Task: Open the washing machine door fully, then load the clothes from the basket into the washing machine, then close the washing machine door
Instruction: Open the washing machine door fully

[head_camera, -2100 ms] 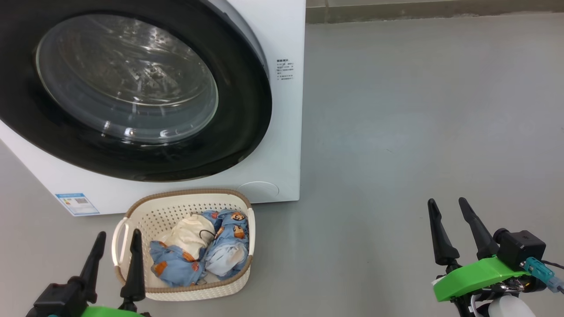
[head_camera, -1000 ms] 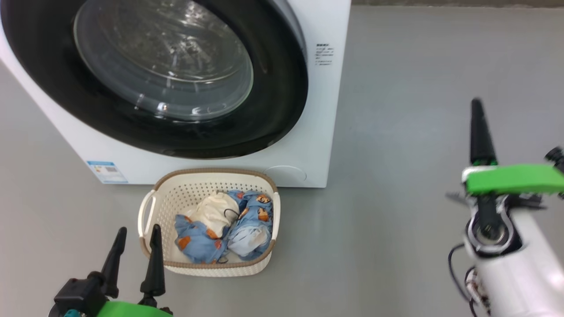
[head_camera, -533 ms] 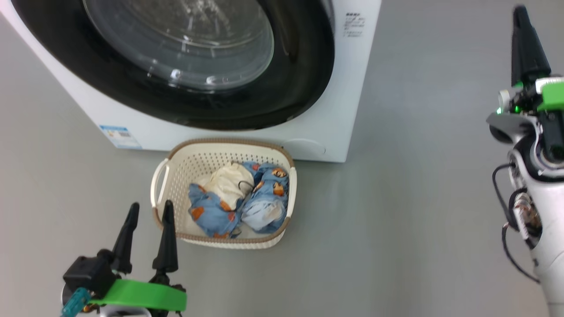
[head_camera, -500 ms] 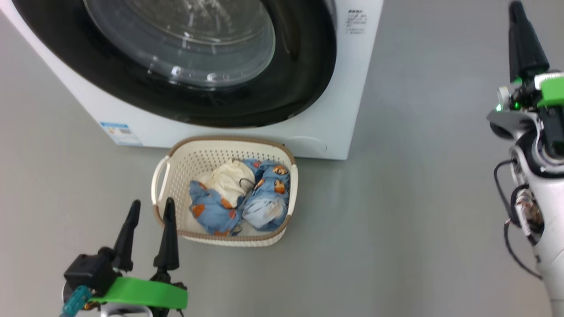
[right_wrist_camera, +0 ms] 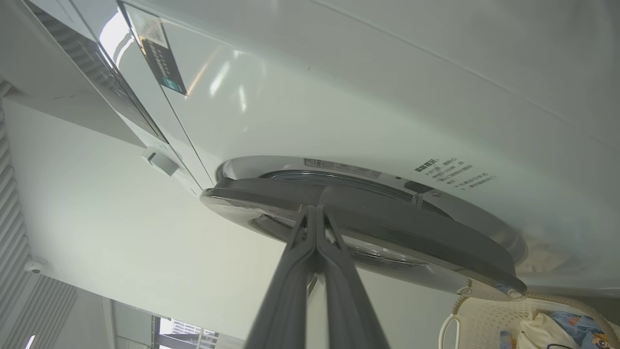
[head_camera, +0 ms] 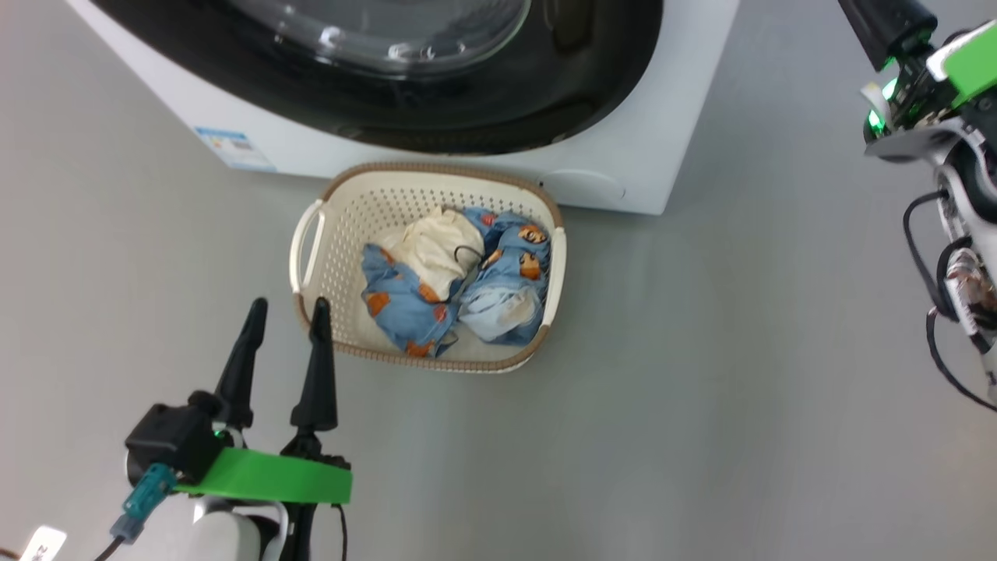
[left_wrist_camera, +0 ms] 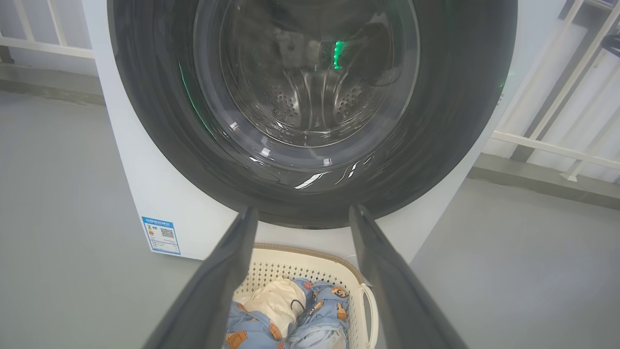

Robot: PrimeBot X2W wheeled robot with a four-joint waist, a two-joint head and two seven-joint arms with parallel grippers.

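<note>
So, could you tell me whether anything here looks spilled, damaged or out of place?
Nothing stands out. The basket sits upright in front of the washing machine, the clothes are all inside it, and the door looks intact.

Floor (head_camera: 701, 351) was grey, smooth, matte; light was even, shadows soft.

Left wrist view: white railing (left_wrist_camera: 557, 111) of slanted bars stood at right, over low grey kerb (left_wrist_camera: 533, 177) at floor's edge. Second stretch of railing (left_wrist_camera: 38, 34) showed at far left, above darker kerb (left_wrist_camera: 48, 89). Pale surface lay behind bars.

Right wrist view: plain white wall (right_wrist_camera: 121, 252), evenly lit. Ribbed louvre panel (right_wrist_camera: 24, 300) ran along left edge, small white dome fixture (right_wrist_camera: 35, 266) beside it. What looked like dark-framed window (right_wrist_camera: 164, 332) sat at bottom, brightness beyond.
</note>
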